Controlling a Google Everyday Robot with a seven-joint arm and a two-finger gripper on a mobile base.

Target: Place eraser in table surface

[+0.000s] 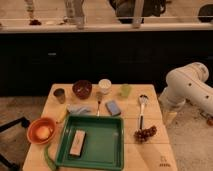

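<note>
The eraser (77,142) lies flat in the green tray (107,150), left of its middle, one short end toward us. We judge it light, stiff and a little grippy — a small block that should neither crush nor slip. The 2 long sides are the place to take it, with the jaws across the narrow width, coming straight down; the tray's walls stand clear of it on every side. The tool (170,116) hangs by the right edge of the tabletop (150,152), well apart from the eraser, released and holding nothing. Bare planks right of the tray — below the grapes (145,133) — look a fair landing spot.
</note>
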